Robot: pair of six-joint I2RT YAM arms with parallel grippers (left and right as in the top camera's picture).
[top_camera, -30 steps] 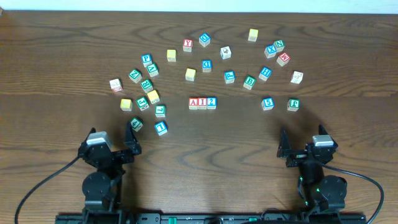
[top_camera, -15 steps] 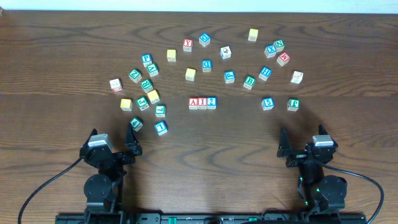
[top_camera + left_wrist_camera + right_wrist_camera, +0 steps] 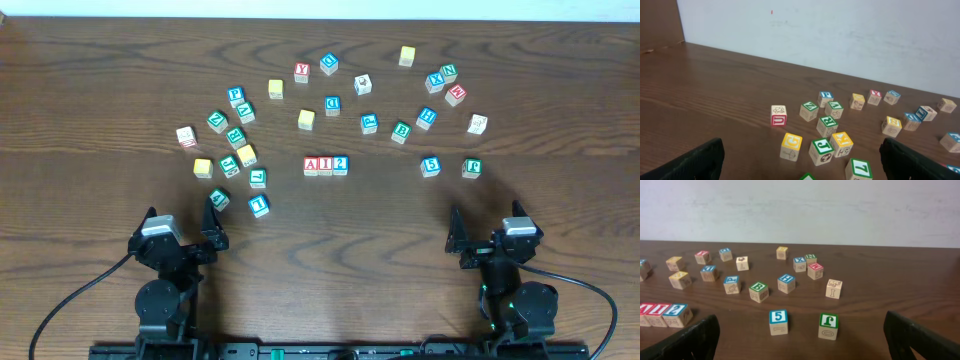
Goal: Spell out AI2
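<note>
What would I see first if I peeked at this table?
The row of three small wooden cubes reading A I 2 sits in the middle. Around it, other colourful wooden letter cubes lie scattered in an arc, and the black left gripper and right gripper sit open at the front.

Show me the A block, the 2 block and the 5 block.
A block [image 3: 311,165], overhead view, its top face.
2 block [image 3: 340,164], overhead view, its top face.
5 block [image 3: 778,316], right wrist view, its top face.

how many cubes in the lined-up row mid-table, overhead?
3: A cube at the left end, I cube in the middle, 2 cube at the right end. None looks hidden.
</note>
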